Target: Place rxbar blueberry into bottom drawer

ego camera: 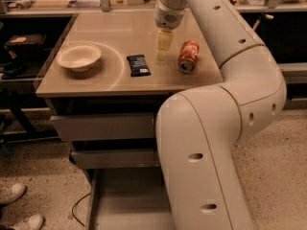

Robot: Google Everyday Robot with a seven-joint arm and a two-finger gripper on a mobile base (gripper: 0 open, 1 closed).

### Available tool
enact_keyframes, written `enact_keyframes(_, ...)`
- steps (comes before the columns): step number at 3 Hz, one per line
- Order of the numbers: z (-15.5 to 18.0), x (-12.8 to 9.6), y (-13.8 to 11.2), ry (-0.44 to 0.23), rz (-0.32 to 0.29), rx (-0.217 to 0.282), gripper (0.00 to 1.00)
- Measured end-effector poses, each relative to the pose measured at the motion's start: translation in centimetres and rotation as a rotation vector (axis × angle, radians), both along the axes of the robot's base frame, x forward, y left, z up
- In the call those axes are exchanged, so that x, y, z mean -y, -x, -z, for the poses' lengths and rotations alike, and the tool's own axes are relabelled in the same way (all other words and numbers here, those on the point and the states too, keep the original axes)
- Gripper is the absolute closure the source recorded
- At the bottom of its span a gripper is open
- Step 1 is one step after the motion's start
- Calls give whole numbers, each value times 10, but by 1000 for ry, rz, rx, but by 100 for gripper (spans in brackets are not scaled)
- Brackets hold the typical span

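Tan tabletop (120, 32): flat dark-navy rxbar blueberry (138, 65), pale lettering; gripper (163, 48) near its right, state unclear.

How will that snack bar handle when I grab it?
The snack bar lies flat on the table, so it probably offers little edge to pinch. Its wrapper may slip, and it looks light. The gripper hangs between it and the can.

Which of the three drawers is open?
The bottom drawer, pulled out with its grey floor showing; the two upper drawers are shut. The gripper hangs above the tabletop, beside the soda can.
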State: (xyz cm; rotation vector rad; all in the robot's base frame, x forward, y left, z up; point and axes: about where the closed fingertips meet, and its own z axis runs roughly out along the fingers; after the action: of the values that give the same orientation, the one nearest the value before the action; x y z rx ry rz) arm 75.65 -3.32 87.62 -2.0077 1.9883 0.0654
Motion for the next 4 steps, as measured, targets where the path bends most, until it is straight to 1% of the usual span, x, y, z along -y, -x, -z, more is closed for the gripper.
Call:
enact_keyframes(1,1,-6,-10,-16,4,32,0)
enact_keyframes(2,14,-21,-15,-44,-2,19,0)
enact_keyframes(3,28,-46,-16,-62,-23,-9,0)
enact_keyframes(4,41,-61,-7,-62,-41,-60,0)
